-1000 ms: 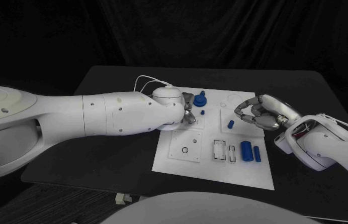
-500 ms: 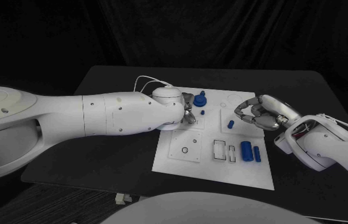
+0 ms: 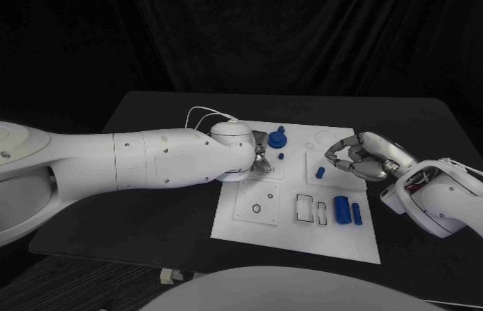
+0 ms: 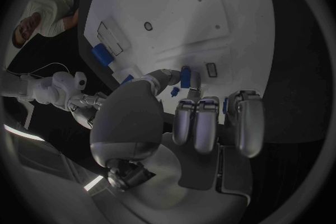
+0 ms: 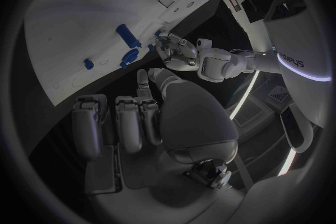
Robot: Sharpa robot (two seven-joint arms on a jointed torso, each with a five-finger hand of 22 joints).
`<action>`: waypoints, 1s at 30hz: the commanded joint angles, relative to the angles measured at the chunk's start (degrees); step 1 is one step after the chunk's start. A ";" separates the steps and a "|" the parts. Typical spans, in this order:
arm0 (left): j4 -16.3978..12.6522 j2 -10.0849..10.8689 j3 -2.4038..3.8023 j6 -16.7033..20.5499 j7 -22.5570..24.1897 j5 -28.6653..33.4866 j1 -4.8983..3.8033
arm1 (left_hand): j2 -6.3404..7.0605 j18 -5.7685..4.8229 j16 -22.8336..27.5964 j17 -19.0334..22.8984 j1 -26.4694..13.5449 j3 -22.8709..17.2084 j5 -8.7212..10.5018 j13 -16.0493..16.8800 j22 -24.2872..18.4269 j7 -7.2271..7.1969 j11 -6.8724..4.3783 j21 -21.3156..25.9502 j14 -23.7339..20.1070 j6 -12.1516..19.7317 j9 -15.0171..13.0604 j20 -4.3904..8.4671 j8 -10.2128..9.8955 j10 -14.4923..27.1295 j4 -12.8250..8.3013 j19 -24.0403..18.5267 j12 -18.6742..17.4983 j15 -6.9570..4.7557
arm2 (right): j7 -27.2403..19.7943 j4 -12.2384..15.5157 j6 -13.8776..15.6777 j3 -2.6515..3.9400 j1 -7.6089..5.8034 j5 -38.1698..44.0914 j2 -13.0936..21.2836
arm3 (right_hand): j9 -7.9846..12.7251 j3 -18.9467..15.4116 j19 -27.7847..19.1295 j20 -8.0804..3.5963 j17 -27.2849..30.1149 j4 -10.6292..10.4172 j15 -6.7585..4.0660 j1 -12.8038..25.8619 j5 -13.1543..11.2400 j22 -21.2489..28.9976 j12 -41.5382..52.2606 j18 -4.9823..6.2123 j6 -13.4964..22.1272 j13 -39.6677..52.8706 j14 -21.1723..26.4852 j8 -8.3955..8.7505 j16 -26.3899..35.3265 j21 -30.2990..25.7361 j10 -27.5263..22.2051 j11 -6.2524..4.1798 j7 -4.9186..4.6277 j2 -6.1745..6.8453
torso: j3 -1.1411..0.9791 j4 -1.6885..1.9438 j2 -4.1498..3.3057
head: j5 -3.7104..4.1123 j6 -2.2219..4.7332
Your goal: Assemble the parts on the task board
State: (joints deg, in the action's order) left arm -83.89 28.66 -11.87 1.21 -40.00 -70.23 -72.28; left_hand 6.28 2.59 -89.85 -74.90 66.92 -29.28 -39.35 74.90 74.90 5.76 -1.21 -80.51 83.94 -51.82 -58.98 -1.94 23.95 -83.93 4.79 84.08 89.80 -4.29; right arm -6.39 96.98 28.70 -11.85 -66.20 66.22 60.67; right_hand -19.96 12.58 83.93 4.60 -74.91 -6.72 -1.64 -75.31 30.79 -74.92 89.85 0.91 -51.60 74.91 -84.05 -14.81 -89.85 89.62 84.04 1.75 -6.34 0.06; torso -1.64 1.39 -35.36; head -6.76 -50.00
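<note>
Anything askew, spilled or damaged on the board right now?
Nothing stands out. The white task board lies flat on the black table. Two blue cylinders lie side by side by the rectangular cutouts, and a small blue piece rests near the right hand. The left hand hovers over the board.

Looks like a robotics lab or test cell. Black curtain [image 3: 241,32] hung as a backdrop behind a black table [image 3: 151,220], shutting out the surroundings. White task board [image 3: 292,238] laid at the table's middle, cut with outlined slots and holes for small blue parts [image 3: 342,207]. Exposed white cable [image 3: 206,113] looped at one robot wrist, typical of bench rigs.
</note>
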 commanded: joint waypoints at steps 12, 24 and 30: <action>0.35 -0.23 -0.30 -2.16 0.07 1.89 0.65 | -0.57 -0.37 -0.15 -15.10 -0.27 -6.06 0.55 15.10 12.15 -2.98 -0.52 0.59 6.06 -2.79 0.00 0.35 0.31 -6.07 -5.98 2.29 0.20 -0.44 | 1.00 0.03 -0.28 0.02 0.20 0.02 0.02 | -0.03 0.27 5.51 0.47 -15.09 0.01 0.39 -0.71 0.39 -14.76 0.15 -0.66 -0.05 15.09 -5.95 0.13 -0.15 -0.29 5.96 0.55 -0.30 0.04 | 0.00 0.00 0.00 | -0.02 0.00; 0.57 -0.30 -0.30 -2.91 0.39 1.90 0.67 | -1.50 -0.09 -0.15 -15.10 -5.22 -0.49 14.78 15.10 11.69 -3.94 -1.06 2.33 6.06 -3.31 1.91 0.55 -2.03 -6.07 1.39 1.76 0.20 -0.77 | 1.05 -0.02 -0.37 0.02 0.28 0.02 0.01 | -0.04 0.31 5.46 0.48 -15.09 0.05 0.40 -0.73 0.40 -14.73 0.15 -0.64 -0.05 15.09 -5.95 0.12 -0.15 -0.36 5.96 0.56 -0.30 0.03 | 0.01 -0.01 -0.01 | 0.19 0.00; 0.73 -0.30 -0.30 -3.51 0.54 1.90 0.68 | -1.76 0.00 -0.15 -15.10 -7.80 2.50 16.65 15.10 11.55 -3.67 -0.80 3.00 6.06 -3.79 3.13 0.43 -3.46 -6.07 6.29 1.60 0.20 -0.56 | 1.06 0.01 -0.42 0.02 0.29 0.02 0.10 | -0.04 0.31 5.46 0.48 -15.09 0.05 0.40 -0.73 0.40 -14.73 0.15 -0.64 -0.05 15.09 -5.95 0.12 -0.15 -0.36 5.96 0.56 -0.30 0.03 | -0.02 0.00 0.02 | 0.60 0.00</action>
State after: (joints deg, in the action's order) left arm -82.88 28.70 -11.97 -0.15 -40.25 -69.53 -72.05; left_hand 4.49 2.59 -89.85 -74.90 59.66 -27.17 -22.93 74.90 74.90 1.54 -1.85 -77.77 83.95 -55.68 -55.78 -1.73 20.79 -84.13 10.34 83.87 89.80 -4.72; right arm -6.24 96.88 28.56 -11.85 -66.06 66.21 60.68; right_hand -19.96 12.57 83.93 4.60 -74.91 -6.72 -1.64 -75.31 31.02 -74.91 89.85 0.90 -51.60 74.91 -84.05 -14.81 -89.85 89.54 83.82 1.96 -6.34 0.06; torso -1.64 1.38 -35.36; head -6.32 -50.00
